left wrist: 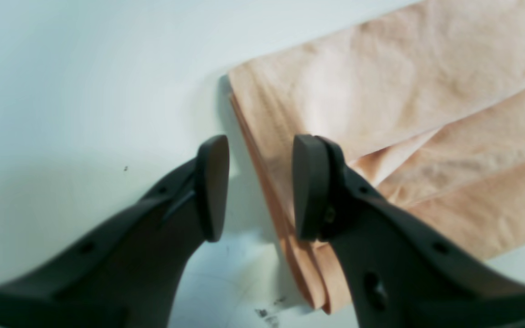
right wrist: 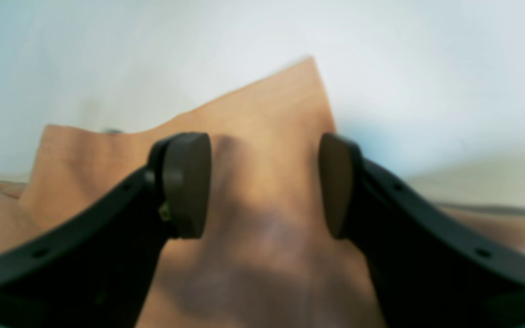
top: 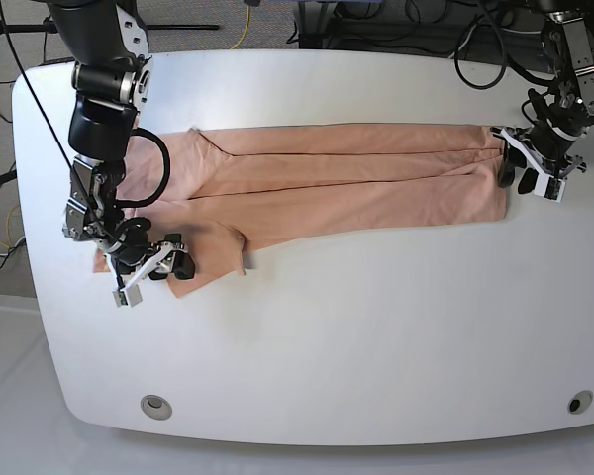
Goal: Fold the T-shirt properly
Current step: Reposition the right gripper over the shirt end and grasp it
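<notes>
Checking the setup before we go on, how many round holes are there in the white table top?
2. One round hole sits near the table's front edge on the base view's left, the other hole near the front edge on its right. The T-shirt could hide more.

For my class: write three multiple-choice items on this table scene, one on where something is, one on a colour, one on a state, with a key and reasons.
1. Where is the left claw?
A. at the T-shirt's end edge
B. at the table's front rim
C. over the shirt's middle

2. What colour is the T-shirt?
A. blue
B. peach
C. green

3. How does the right claw stand?
A. shut on cloth
B. out of sight
C. open above the cloth

Key: 1 A, its fingers straddle the layered edge in the left wrist view; 2 B, plain in all views; 3 C, a clear gap shows between its pads.
</notes>
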Controlling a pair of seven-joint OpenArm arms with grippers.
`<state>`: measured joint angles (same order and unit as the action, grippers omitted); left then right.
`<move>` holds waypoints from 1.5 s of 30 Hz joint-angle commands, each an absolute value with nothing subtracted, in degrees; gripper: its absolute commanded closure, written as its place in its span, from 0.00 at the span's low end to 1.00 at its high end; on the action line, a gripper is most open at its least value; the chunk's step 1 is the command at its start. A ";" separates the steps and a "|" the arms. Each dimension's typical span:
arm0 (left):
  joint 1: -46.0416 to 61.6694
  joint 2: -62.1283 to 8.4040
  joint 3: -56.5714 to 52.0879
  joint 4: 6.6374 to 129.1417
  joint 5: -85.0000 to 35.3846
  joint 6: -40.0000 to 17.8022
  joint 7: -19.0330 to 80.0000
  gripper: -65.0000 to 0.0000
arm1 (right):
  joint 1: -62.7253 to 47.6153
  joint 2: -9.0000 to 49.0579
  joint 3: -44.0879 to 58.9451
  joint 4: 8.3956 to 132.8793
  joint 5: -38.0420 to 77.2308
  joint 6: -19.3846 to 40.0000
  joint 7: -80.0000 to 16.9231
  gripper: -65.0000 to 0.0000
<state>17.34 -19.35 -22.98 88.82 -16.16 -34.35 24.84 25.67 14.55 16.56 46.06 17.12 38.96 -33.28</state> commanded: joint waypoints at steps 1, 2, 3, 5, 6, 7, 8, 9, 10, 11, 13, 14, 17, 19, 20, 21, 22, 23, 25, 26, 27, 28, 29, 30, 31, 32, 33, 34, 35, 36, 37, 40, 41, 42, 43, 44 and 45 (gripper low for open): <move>17.22 -20.23 -23.32 89.59 -16.78 -34.46 23.72 0.66 | 27.17 14.60 16.37 46.87 17.37 39.19 -33.43 0.44; 17.22 -20.23 -23.31 89.59 -16.79 -34.47 23.72 0.66 | 27.17 14.50 16.33 46.92 17.38 39.18 -33.44 0.44; 17.24 -20.25 -23.31 89.59 -16.78 -34.46 23.72 0.66 | 27.15 14.39 16.37 46.91 17.39 39.20 -33.38 0.44; 17.28 -20.30 -23.27 89.66 -16.82 -34.45 23.74 0.66 | 26.84 14.13 16.50 47.06 17.30 39.18 -33.11 0.44; 17.29 -20.34 -23.21 89.72 -16.88 -34.45 23.76 0.66 | 26.54 13.99 16.59 47.22 17.22 39.13 -32.89 0.44; 17.26 -20.32 -23.24 89.71 -16.85 -34.43 23.79 0.66 | 26.45 13.93 16.60 47.27 17.11 39.12 -32.71 0.44; 17.23 -20.31 -23.26 89.71 -16.82 -34.41 23.82 0.66 | 26.37 13.87 16.62 47.32 17.01 39.11 -32.52 0.44; 17.25 -20.31 -23.27 89.70 -16.82 -34.42 23.83 0.66 | 26.25 13.81 16.61 47.38 16.87 39.07 -32.27 0.44; 17.27 -20.31 -23.28 89.68 -16.82 -34.43 23.84 0.66 | 26.14 13.76 16.59 47.45 16.72 39.02 -32.02 0.45; 17.27 -20.30 -23.26 89.64 -16.83 -34.43 23.83 0.66 | 26.04 13.74 16.57 47.57 16.58 39.01 -31.87 0.44; 17.30 -20.31 -23.24 89.63 -16.86 -34.43 23.87 0.66 | 25.84 13.71 16.53 47.88 16.20 38.98 -31.81 0.44; 17.31 -20.31 -23.22 89.66 -16.87 -34.43 23.92 0.66 | 25.74 13.70 16.50 48.08 15.97 38.96 -31.91 0.44; 17.25 -20.32 -23.24 89.67 -16.77 -34.47 23.98 0.66 | 25.44 13.59 16.31 48.52 15.82 38.98 -32.62 0.44; 17.25 -20.31 -23.25 89.77 -16.69 -34.47 24.03 0.66 | 25.21 13.48 16.17 48.78 15.89 39.12 -33.26 0.44; 17.27 -20.31 -23.26 89.79 -16.70 -34.48 24.04 0.66 | 25.03 13.50 16.18 49.02 15.84 39.14 -33.55 0.45; 17.25 -20.32 -23.24 89.78 -16.70 -34.48 24.10 0.66 | 24.76 13.49 16.18 49.36 15.85 39.13 -33.90 0.45; 17.24 -20.32 -23.22 89.77 -16.69 -34.48 24.15 0.66 | 24.49 13.49 16.19 49.70 15.86 39.12 -34.25 0.45; 17.22 -20.30 -23.22 89.78 -16.70 -34.50 24.15 0.66 | 24.18 13.50 16.21 50.06 15.90 39.10 -34.49 0.46; 17.21 -20.28 -23.22 89.80 -16.71 -34.52 24.18 0.66 | 23.53 13.51 16.29 50.89 15.91 39.10 -34.91 0.47; 17.22 -20.28 -23.21 89.82 -16.72 -34.52 24.20 0.66 | 23.20 13.51 16.34 51.35 15.87 39.11 -35.10 0.48; 17.36 -20.32 -23.27 89.76 -16.74 -34.44 24.26 0.66 | 22.42 13.43 16.38 53.20 15.68 38.99 -35.47 0.50; 17.50 -20.37 -23.33 89.70 -16.77 -34.35 24.32 0.66 | 21.65 13.34 16.43 55.04 15.49 38.88 -35.85 0.52; 17.50 -20.36 -23.29 89.69 -16.81 -34.34 24.31 0.66 | 21.38 13.29 16.43 55.61 15.48 38.87 -36.02 0.53; 17.51 -20.36 -23.26 89.68 -16.85 -34.32 24.30 0.66 | 21.11 13.23 16.43 56.18 15.47 38.87 -36.20 0.55; 17.54 -20.34 -23.23 89.68 -16.81 -34.33 24.25 0.66 | 20.88 13.17 16.42 56.61 15.42 38.86 -36.39 0.56; 17.57 -20.33 -23.21 89.68 -16.78 -34.34 24.20 0.65 | 20.65 13.11 16.41 57.05 15.36 38.86 -36.59 0.57; 17.56 -20.33 -23.22 89.68 -16.82 -34.35 24.21 0.65 | 20.58 13.02 16.43 57.28 15.35 38.88 -36.71 0.59; 17.56 -20.33 -23.23 89.68 -16.85 -34.36 24.21 0.65 | 20.51 12.93 16.44 57.52 15.33 38.90 -36.84 0.61; 17.56 -20.34 -23.26 89.69 -16.84 -34.35 24.21 0.65 | 20.48 12.80 16.39 57.53 15.28 38.94 -36.86 0.64; 17.55 -20.34 -23.28 89.69 -16.84 -34.35 24.21 0.65 | 20.45 12.68 16.35 57.54 15.23 38.98 -36.89 0.66; 17.49 -20.32 -23.27 89.72 -16.82 -34.40 24.24 0.65 | 20.64 12.48 16.26 57.45 15.12 39.08 -37.02 0.71; 17.40 -20.31 -23.29 89.72 -16.82 -34.43 24.34 0.65 | 21.01 12.10 16.11 57.37 14.98 39.23 -37.36 0.82; 17.39 -20.33 -23.29 89.72 -16.83 -34.43 24.32 0.65 | 21.08 12.03 16.07 57.43 14.95 39.26 -37.48 0.86; 17.38 -20.34 -23.29 89.73 -16.85 -34.42 24.30 0.65 | 21.15 11.96 16.03 57.49 14.93 39.29 -37.60 0.89; 17.39 -20.34 -23.31 89.71 -16.83 -34.41 24.29 0.65 | 21.16 11.95 16.02 57.58 14.88 39.32 -37.82 0.92; 17.41 -20.34 -23.34 89.70 -16.81 -34.40 24.28 0.65 | 21.17 11.94 16.02 57.67 14.83 39.35 -38.04 0.95; 17.41 -20.33 -23.32 89.67 -16.84 -34.38 24.26 0.65 | 21.14 11.94 16.03 57.97 14.87 39.38 -38.43 0.97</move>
